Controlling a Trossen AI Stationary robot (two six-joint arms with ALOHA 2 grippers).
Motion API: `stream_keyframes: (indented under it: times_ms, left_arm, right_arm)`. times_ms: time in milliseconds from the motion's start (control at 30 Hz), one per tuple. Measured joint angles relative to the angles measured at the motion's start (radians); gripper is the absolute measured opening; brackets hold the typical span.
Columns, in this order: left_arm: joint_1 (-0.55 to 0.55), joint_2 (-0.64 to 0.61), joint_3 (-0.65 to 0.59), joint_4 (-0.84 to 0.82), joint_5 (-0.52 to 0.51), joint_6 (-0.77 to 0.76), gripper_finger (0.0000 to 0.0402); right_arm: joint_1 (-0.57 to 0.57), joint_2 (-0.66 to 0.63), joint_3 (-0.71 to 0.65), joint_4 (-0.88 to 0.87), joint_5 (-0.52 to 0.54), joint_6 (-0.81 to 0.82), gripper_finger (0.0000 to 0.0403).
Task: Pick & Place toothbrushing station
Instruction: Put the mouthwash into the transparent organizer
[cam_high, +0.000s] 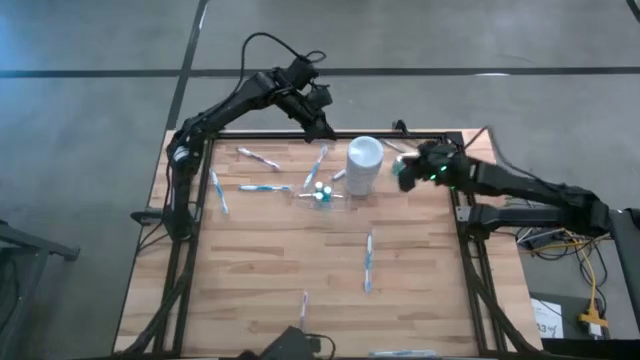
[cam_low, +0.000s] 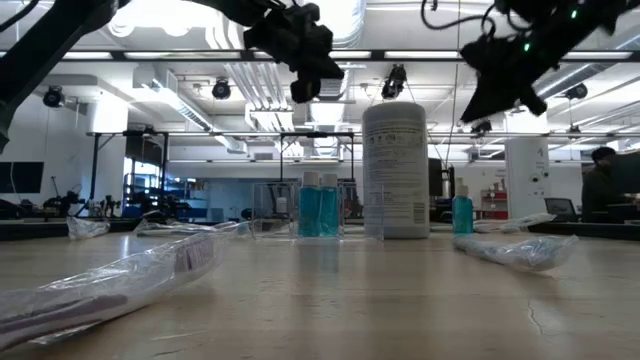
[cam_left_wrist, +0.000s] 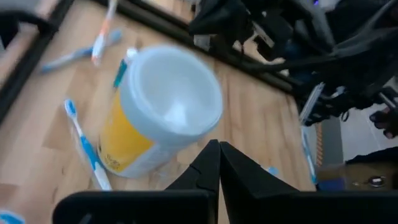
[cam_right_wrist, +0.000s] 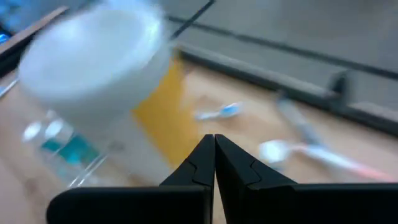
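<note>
Wrapped toothbrushes (cam_low: 130, 275) lie scattered nearest; cup (cam_high: 364, 163) stands mid-table beside the tubes (cam_high: 322, 190). Both grippers, left (cam_high: 325, 128) and right (cam_high: 405, 172), hover pinched together, empty. Swinging low, either could topple the cup.

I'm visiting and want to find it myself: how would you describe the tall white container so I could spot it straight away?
Look at the far edge of the wooden table, about midway between the two dark arms. There stands the white cylindrical cup, upright, with a small clear holder of teal tubes right beside it. It is the tallest thing on the table, with a white top and a yellow label on one side, while the toothbrushes around it lie flat.
</note>
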Motion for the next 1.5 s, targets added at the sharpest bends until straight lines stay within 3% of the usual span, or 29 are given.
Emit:
stream_keyframes:
  times_ms: [100, 267, 367, 567, 767, 1500]
  left_arm:
    - [0.028, -0.033, 0.007, 0.023, 0.002, 0.019, 0.0011]
    - [0.064, -0.074, 0.007, 0.085, -0.001, 0.023, 0.0012]
    - [0.08, -0.09, 0.007, 0.104, 0.0, 0.003, 0.0009]
    - [0.092, -0.098, 0.007, 0.096, -0.001, -0.007, 0.0007]
    - [0.096, -0.101, 0.007, 0.09, 0.0, 0.007, 0.0012]
    - [0.137, -0.161, 0.006, 0.093, 0.017, 0.034, 0.0006]
  right_arm:
    - [-0.083, -0.001, 0.094, -0.164, -0.035, -0.029, 0.0025]
    - [-0.252, 0.111, 0.122, -0.209, -0.378, 0.0, 0.0089]
    - [-0.306, 0.187, 0.122, -0.201, -0.489, 0.01, 0.0137]
    - [-0.348, 0.281, 0.184, -0.198, -0.486, -0.025, 0.0218]
    - [-0.353, 0.368, 0.25, -0.23, -0.453, -0.07, 0.0263]
    - [-0.354, 0.482, 0.398, -0.336, -0.493, -0.097, 0.0274]
